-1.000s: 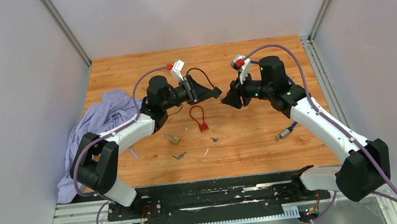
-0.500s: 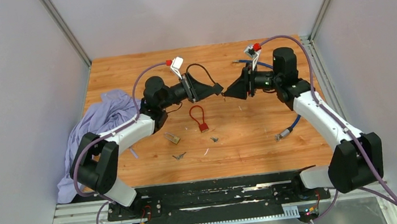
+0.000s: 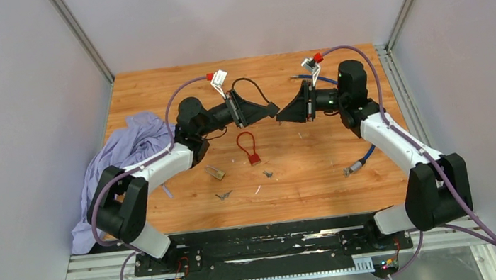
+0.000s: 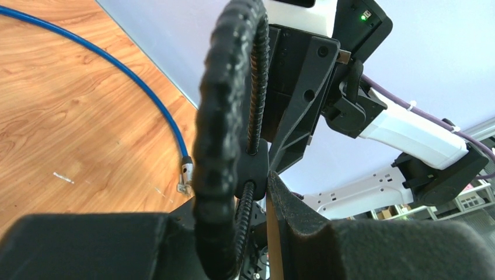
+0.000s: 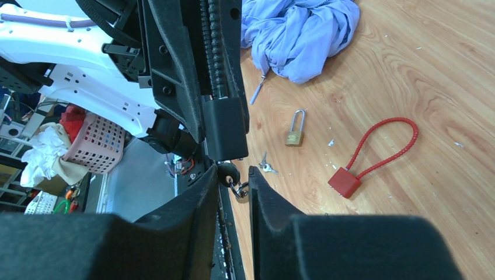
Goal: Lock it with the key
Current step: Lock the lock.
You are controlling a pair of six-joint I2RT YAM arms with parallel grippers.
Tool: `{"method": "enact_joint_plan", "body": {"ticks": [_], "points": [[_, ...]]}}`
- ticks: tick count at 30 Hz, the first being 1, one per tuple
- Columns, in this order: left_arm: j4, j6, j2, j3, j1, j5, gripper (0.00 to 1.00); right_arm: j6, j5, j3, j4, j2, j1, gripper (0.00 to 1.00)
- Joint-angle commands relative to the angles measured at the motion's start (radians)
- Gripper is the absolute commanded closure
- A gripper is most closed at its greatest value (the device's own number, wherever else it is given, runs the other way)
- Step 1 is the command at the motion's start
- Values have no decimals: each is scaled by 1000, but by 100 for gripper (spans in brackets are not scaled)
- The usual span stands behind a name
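One black cable lock (image 5: 225, 125) is hanging above the far middle of the table (image 3: 321, 174), with the left gripper (image 3: 269, 112) clenching it. A key (image 5: 229, 174) is sitting at the lock body's end, between the fingers of the right gripper (image 3: 285, 115); whether they are pinching it I cannot tell. Nearer, a red cable lock (image 3: 249, 147) and a brass padlock (image 3: 215, 172) are lying flat, and a blue cloth (image 3: 125, 151) is lying at the left edge.

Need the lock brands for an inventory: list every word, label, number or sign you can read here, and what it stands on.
No text can be read in any view.
Brass padlock: any marking on its body is too small to read.
Red cable lock: no lettering shows on its body.
Black cable lock and key: no lettering shows.
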State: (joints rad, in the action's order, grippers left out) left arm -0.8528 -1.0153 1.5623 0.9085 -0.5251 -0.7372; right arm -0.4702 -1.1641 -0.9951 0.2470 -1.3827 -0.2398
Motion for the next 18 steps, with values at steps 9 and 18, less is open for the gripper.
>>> {"method": "enact_joint_plan", "body": {"ticks": [9,18], "points": [[-41,-11,-43,-9,0,4,100,110,70,15,-50,53,1,91],[-6,-14,-47,-13,-1,25,100,216,189,10,-144,101,-30,95]]}}
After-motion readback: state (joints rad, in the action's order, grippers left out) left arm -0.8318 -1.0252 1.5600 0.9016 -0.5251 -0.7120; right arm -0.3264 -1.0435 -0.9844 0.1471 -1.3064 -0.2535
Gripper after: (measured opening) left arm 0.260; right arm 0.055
